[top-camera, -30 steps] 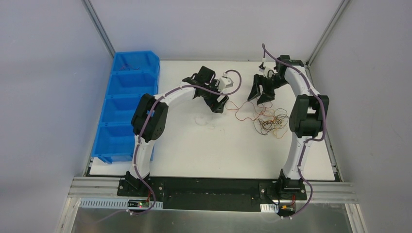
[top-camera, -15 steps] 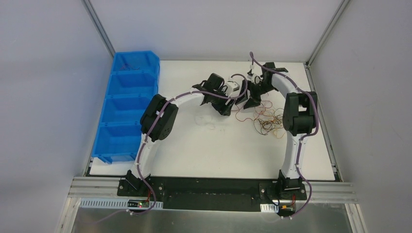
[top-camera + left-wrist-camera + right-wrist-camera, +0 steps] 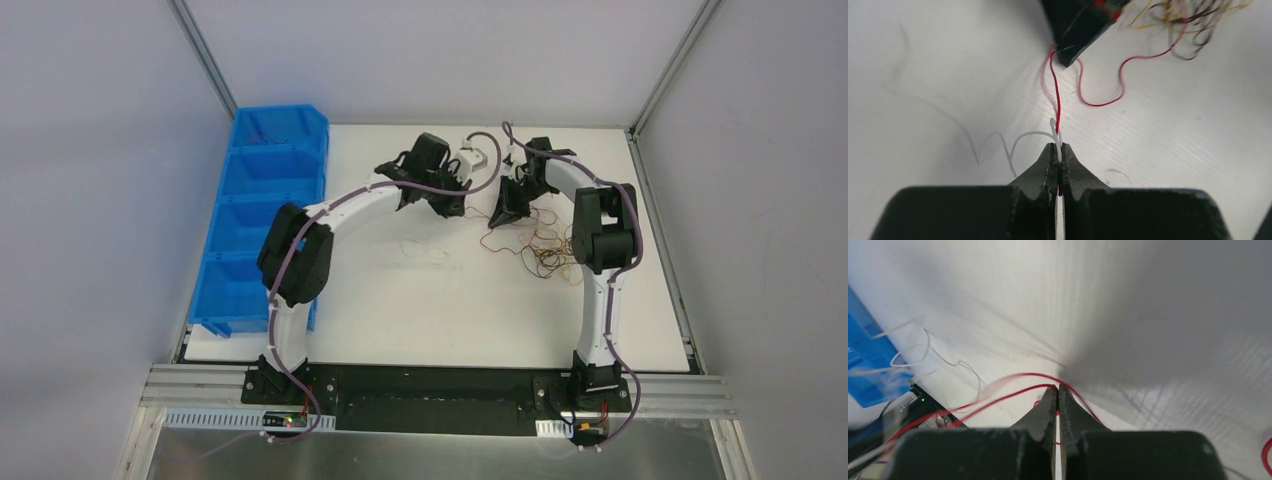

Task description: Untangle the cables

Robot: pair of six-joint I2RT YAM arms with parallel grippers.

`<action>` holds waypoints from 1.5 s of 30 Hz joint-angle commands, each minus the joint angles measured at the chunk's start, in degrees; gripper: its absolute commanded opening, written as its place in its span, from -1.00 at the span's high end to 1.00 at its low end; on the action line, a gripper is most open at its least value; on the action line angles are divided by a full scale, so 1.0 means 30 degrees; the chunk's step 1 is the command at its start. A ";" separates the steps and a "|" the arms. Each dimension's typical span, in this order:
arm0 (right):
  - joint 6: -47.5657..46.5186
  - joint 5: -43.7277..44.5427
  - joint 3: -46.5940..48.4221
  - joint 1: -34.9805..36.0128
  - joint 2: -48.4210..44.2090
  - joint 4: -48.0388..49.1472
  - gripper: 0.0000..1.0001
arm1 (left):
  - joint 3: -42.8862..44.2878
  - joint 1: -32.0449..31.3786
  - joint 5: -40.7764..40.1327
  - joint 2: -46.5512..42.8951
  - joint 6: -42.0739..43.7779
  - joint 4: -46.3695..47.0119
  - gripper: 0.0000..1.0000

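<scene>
The left gripper (image 3: 1058, 148), wide open a second ago, is now pinching tight on a red wire (image 3: 1057, 100) and a white wire (image 3: 1025, 135) of the cables (image 3: 550, 250). After reaching out toward 4 o'clock in the top view, it is backing off toward 11 o'clock, with the left elbow (image 3: 295, 262) swinging toward 8 o'clock. The right gripper (image 3: 1058, 388), also open before, is clamping the same red wire after sliding toward 8 o'clock. The right elbow (image 3: 600, 225) is following toward 9 o'clock.

On the table (image 3: 440, 310), bins (image 3: 262, 215) line the left edge, cables (image 3: 550, 250) lie right of centre, left gripper (image 3: 458, 207) and right gripper (image 3: 500, 218) side by side at their far-left end.
</scene>
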 commanded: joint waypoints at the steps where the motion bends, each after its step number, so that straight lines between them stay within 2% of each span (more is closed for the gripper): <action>1: -0.0181 0.3214 0.1254 0.0149 0.0633 -0.0584 1.00 | 0.2760 0.0747 0.2461 -0.5197 0.0664 -0.1276 1.00; 6: -0.0769 0.4863 0.1753 0.0198 0.1003 -0.1418 1.00 | 0.8734 0.2271 0.3645 -0.6165 -0.0177 -0.3557 1.00; 10: -0.1620 0.5936 0.1719 0.0252 0.0999 -0.1707 1.00 | 1.2747 0.3502 0.2720 -0.5771 -0.0436 -0.4141 1.00; 13: -0.2269 0.6604 0.1797 0.0115 0.0920 -0.2203 1.00 | 1.3996 0.4207 0.2601 -0.5775 -0.0662 -0.4242 1.00; 20: -0.3209 0.7255 0.1973 -0.1528 0.0512 -0.2928 1.00 | 1.4078 0.4928 0.0904 -0.6809 -0.0900 -0.4209 1.00; 23: -0.3597 0.7712 0.2248 -0.2017 0.0856 -0.3554 1.00 | 1.6109 0.5291 -0.1172 -0.6454 -0.0114 -0.3869 1.00; 27: -0.4097 0.8210 0.1739 -0.2205 0.0889 -0.3704 1.00 | 1.9049 0.5595 -0.4609 -0.5659 0.2338 -0.2327 1.00; 30: -0.4411 0.8533 0.1182 -0.2324 0.0856 -0.3685 1.00 | 1.8820 0.5640 -0.6402 -0.5952 0.4746 -0.0012 1.00; 33: -0.4517 0.8576 0.0910 -0.2550 0.0863 -0.3629 1.00 | 1.8796 0.5907 -0.7751 -0.6066 0.5667 0.1270 1.00; 39: -0.4646 0.7567 0.0837 -0.2675 0.0461 -0.3754 1.00 | 1.7289 0.6829 -0.7810 -0.7117 0.3602 0.0641 1.00; 42: -0.4653 0.6779 0.0892 -0.2669 0.0199 -0.3948 1.00 | 1.5809 0.7114 -0.8442 -0.7922 0.3380 0.0367 1.00; 45: -0.4657 0.6395 0.0929 -0.2642 0.0023 -0.4044 1.00 | 1.3593 0.8384 -0.8923 -0.9128 0.2680 0.0135 1.00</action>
